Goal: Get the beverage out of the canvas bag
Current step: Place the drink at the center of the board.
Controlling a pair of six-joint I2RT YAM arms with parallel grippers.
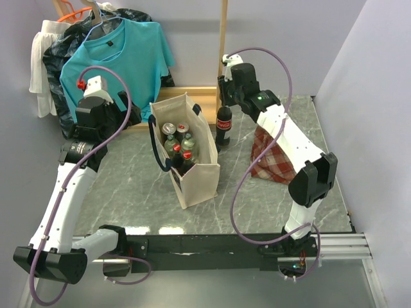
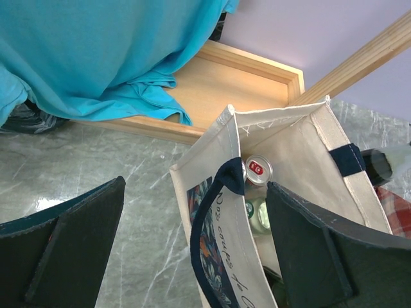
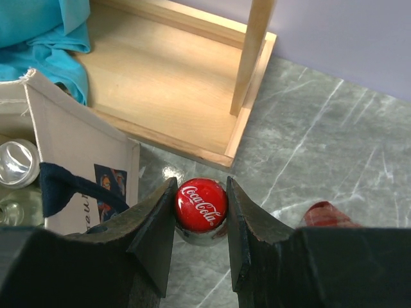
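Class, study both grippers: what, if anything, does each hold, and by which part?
The right gripper clamps the dark plastic cola bottle by its red screw cap, at the very top. The left gripper stands open and holds nothing.

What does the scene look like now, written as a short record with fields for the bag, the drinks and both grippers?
canvas bag: upright, top open
inside the bag: several cans and bottles
cola bottle: upright, outside the bag, close to its right side
right gripper: shut on the cola bottle's red cap
left gripper: open, pointed at the bag, holding nothing
plaid bag: lying to the right of the cola bottle
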